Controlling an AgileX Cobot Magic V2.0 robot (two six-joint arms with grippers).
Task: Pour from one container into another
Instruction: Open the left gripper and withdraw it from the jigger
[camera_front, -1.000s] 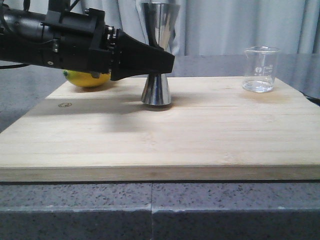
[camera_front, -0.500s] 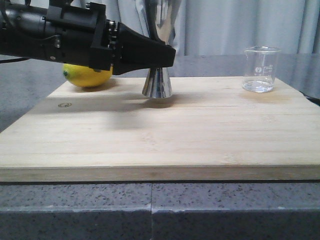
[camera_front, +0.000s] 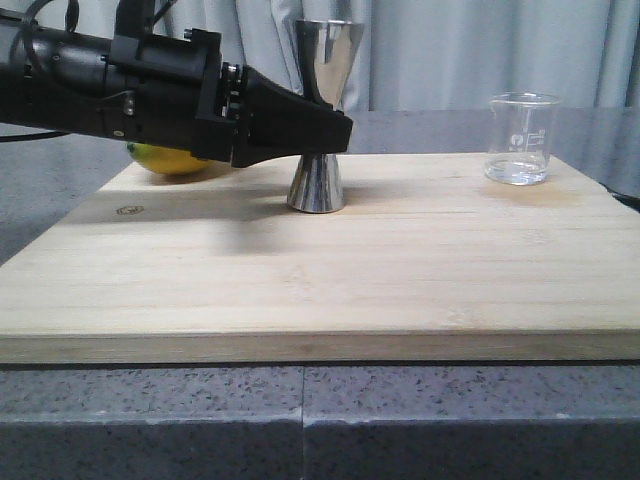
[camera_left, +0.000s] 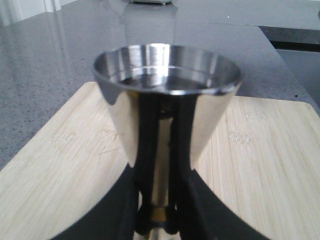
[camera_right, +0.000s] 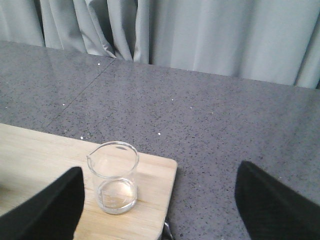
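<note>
While the left hand (camera_front: 335, 128) clamps the jigger (camera_front: 320, 120) at its waist — upright — the beaker (camera_front: 521, 138) stands well apart.

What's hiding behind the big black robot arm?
A yellow lemon sits on the wooden board behind the left gripper. Only its lower edge peeks out; the arm covers the rest.
</note>
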